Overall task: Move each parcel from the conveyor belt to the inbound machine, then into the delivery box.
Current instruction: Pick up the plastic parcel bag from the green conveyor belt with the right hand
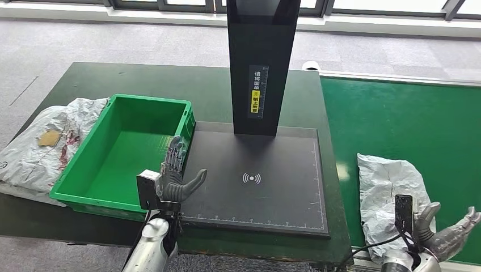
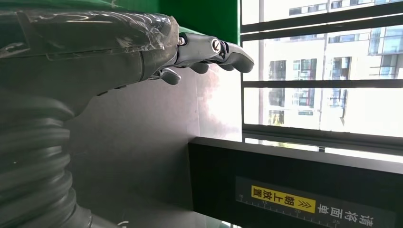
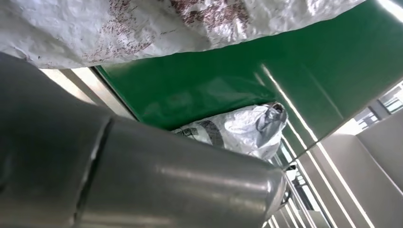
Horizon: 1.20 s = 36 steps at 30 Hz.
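I see my left hand (image 1: 176,173) held open, fingers spread and holding nothing, over the near left corner of the black inbound machine (image 1: 258,181), just beside the rim of the green delivery box (image 1: 76,184). In the left wrist view its fingers (image 2: 228,50) point past the machine's dark post (image 2: 294,187). My right hand (image 1: 448,232) is open too, palm down with nothing in it, at the near edge of the green conveyor belt (image 1: 408,119), touching or just over the grey parcel (image 1: 388,192) that lies flat on the belt. The delivery box sits on the dark bench (image 1: 215,90) and I see only its bare green floor inside. A second crumpled grey parcel (image 1: 39,144) lies on the bench outside the box, against its left wall.
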Tool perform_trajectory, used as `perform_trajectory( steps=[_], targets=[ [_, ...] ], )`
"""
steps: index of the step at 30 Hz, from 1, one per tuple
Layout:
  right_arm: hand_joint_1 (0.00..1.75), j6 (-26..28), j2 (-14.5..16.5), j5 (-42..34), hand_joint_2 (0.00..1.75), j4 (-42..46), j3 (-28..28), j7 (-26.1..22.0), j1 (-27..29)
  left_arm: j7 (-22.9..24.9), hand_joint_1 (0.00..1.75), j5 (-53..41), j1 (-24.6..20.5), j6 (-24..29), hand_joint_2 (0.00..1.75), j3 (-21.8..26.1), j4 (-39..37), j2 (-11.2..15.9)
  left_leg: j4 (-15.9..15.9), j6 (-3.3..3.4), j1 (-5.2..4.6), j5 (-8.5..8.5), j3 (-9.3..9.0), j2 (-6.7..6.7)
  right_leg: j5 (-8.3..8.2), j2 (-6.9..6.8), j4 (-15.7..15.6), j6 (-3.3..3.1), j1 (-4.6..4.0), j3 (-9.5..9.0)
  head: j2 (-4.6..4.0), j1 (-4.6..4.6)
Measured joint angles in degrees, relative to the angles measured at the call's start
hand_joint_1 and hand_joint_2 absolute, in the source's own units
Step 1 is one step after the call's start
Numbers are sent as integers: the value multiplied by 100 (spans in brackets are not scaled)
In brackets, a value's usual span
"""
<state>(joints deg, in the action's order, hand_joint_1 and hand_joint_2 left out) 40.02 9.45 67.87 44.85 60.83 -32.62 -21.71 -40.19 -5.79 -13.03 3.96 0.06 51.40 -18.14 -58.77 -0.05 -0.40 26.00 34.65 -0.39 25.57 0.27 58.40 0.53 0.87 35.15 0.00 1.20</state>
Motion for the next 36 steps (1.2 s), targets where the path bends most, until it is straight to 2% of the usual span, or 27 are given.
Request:
perform_trajectory(
  steps=[5,8,20,24,29,33,34,36],
  targets=[
    [0,0,-79,471,0,-223,226,614,-116,0,0,2,10,52,175,10,29,0,0,2,-1,-1,1,-2,0,-1,0,0,1,-2,0,0],
    [0,0,-132,568,0,-368,236,794,-131,0,0,2,14,79,175,17,40,0,-1,3,-1,-2,1,-2,0,-1,0,0,1,-3,0,0],
    [0,-235,-381,171,0,-1305,228,632,-280,0,0,15,21,107,175,33,55,1,0,6,0,-4,3,-5,0,-6,0,0,0,-5,0,0],
    [0,-603,-442,67,175,-1544,159,635,-329,0,0,15,19,105,175,33,54,2,0,6,0,-4,2,-4,0,-4,0,0,0,-5,0,0],
    [0,-860,-465,79,175,-1663,-8,737,-344,0,0,15,18,98,175,33,51,2,0,6,-1,-4,1,-4,-1,-4,0,0,0,-5,0,0],
    [0,-981,-471,95,0,-1696,-89,745,-343,0,0,15,16,95,175,33,48,2,0,6,0,-4,1,-4,-1,-4,0,0,0,-5,0,0],
    [0,-1060,-470,85,0,-1699,-146,736,-340,0,0,15,16,92,175,33,44,2,0,6,0,-4,1,-3,-1,-4,0,0,0,-5,0,0],
    [0,-1267,-465,35,87,-1700,-321,705,-331,0,0,15,14,87,175,33,34,2,0,6,0,-4,0,-1,-2,-2,0,0,0,-4,0,0]
  ],
)
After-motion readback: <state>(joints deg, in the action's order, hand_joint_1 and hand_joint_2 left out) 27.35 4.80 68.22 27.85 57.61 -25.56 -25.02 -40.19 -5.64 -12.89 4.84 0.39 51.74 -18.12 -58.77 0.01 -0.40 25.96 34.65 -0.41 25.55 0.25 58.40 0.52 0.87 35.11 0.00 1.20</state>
